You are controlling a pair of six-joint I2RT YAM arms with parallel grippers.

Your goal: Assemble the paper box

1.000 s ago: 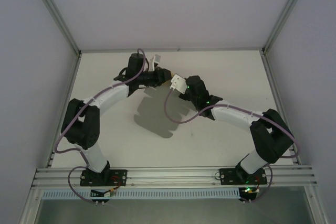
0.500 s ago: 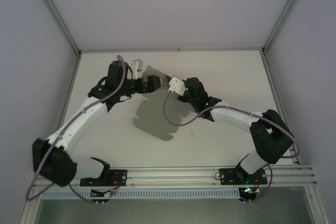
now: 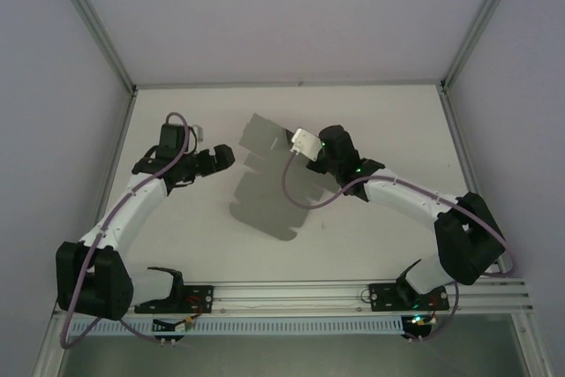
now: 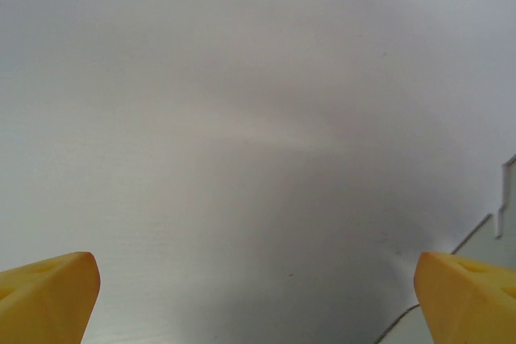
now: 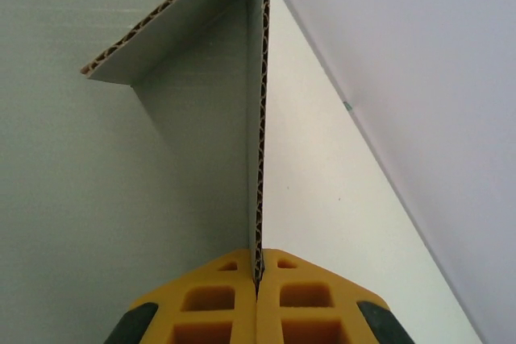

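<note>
Left gripper hangs over the left side of the table, jaws wide apart and holding nothing. To its right, well apart, the paper box is a grey card sheet raised above mid-table. Right gripper is clamped tight on the sheet's edge.

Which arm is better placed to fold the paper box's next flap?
Probably left: the right gripper is shut on the paper box edge, steadying it, while the left gripper is open and empty.
</note>
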